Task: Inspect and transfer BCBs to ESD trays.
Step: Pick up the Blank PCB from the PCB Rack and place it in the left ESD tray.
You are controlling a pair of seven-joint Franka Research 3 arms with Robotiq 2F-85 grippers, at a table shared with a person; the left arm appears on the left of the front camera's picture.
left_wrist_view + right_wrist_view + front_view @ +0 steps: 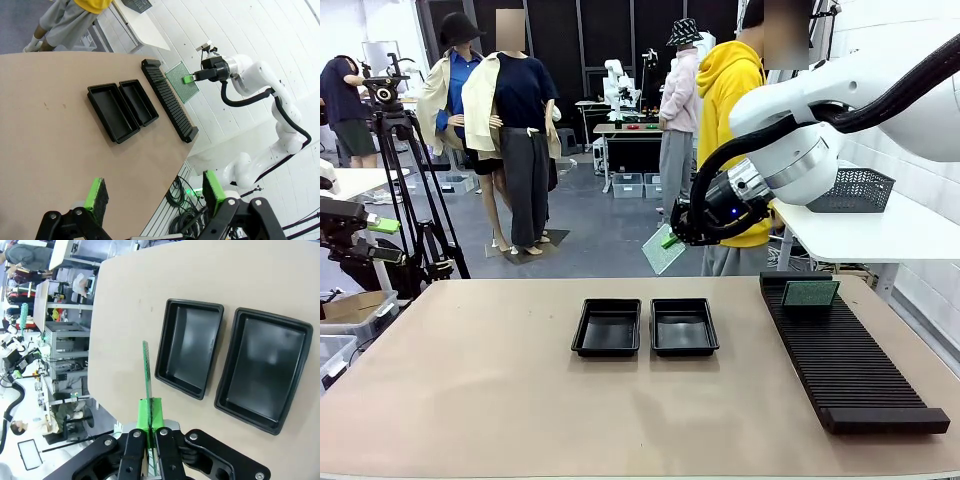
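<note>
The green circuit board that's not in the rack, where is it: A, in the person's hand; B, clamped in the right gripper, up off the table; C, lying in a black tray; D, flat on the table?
B: the right gripper is shut on one edge of the green board, holding it in the air.

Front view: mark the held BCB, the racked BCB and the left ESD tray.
held BCB (663, 254): front view, middle of the board's visible face.
racked BCB (810, 293): front view, centre of its visible face.
left ESD tray (608, 331): front view, bare floor of the tray.
</note>
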